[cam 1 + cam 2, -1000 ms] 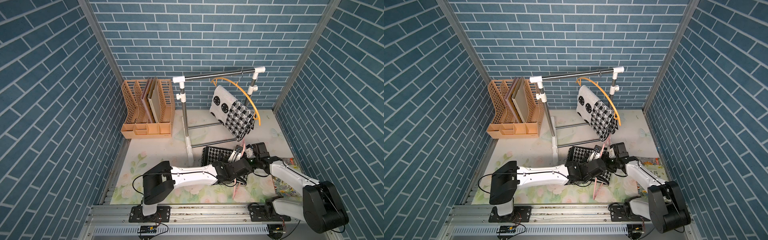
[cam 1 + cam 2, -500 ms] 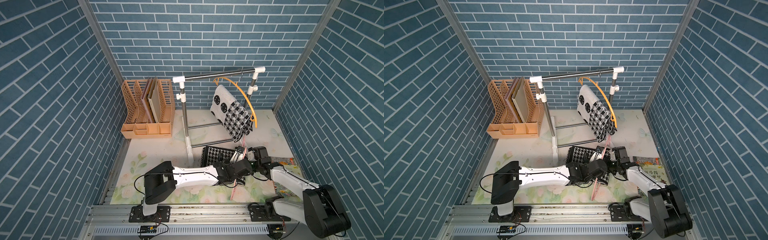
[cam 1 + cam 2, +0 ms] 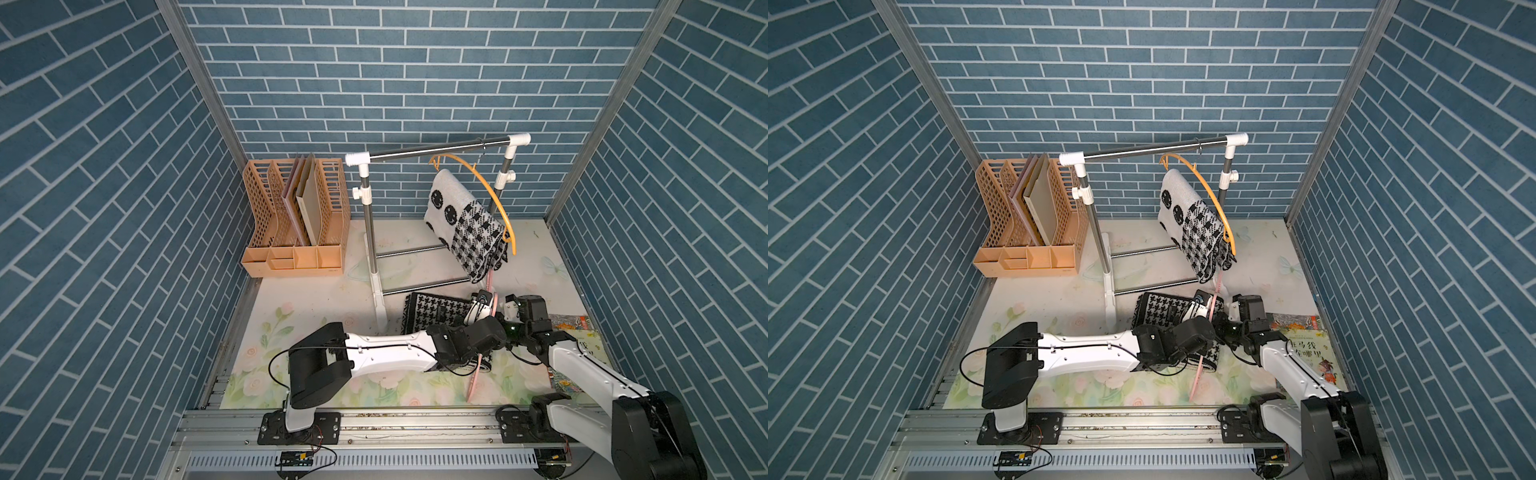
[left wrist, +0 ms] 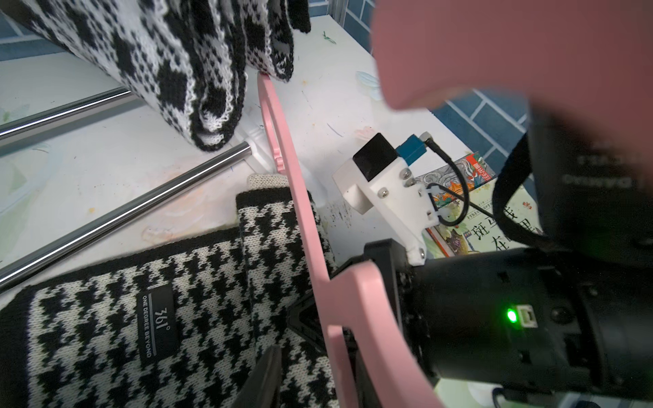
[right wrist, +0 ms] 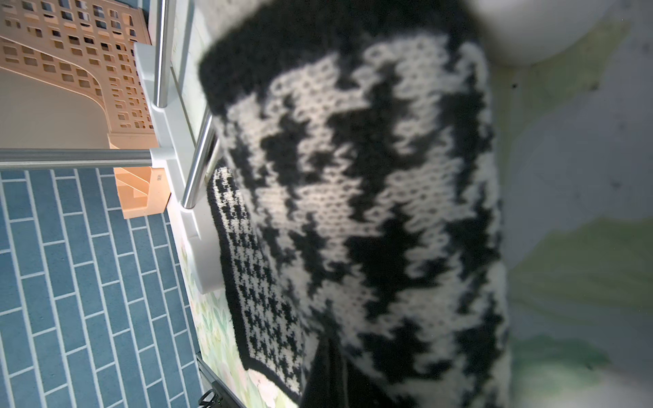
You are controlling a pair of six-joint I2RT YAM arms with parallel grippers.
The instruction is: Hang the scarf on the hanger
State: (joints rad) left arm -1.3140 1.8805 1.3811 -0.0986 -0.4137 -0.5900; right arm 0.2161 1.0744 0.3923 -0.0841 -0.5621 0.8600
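Floral mat carries: houndstooth scarf, picture book, tan file organizer, rack base.

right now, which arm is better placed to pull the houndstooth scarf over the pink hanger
Right. The right gripper is shut on an end of the houndstooth scarf, close beside the pink hanger. The left gripper looks occupied holding that hanger tilted up.

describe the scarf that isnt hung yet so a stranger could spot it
Find the metal clothes rack. On the floral mat just in front of its base, where a pink hanger crosses it, lies the scarf. Unlike the big-check scarf hanging above, it has a fine houndstooth weave and a black label.
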